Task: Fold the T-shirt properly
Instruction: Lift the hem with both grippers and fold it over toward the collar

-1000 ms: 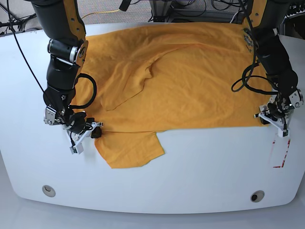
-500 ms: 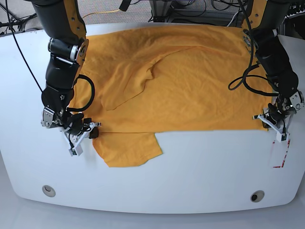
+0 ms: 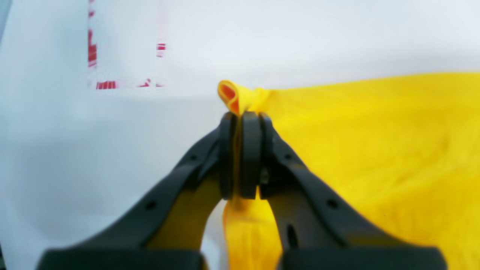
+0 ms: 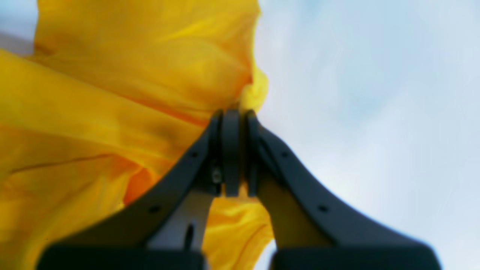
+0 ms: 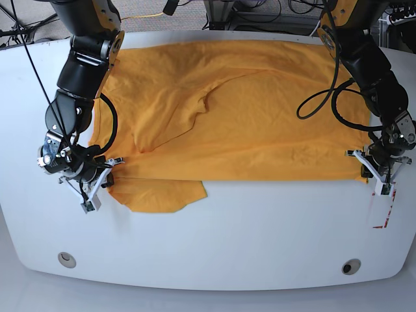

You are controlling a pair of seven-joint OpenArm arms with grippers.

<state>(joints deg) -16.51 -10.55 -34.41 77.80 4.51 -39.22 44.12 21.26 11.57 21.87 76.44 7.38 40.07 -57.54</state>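
Your left gripper (image 3: 242,116) pinches the hem corner of the large orange-yellow cotton T-shirt (image 5: 247,110) at four o'clock; your right gripper (image 4: 232,112) clamps the opposite corner at eight. You hold both ends so the shirt, spread across the white table (image 5: 273,227), stays taut for folding.

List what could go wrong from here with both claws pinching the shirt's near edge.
1. The left claw holds only a small nub of the shirt corner; it may slip out under tension.
2. The sleeve lies loose below the hem near the right claw; it could drag or bunch in the fold.
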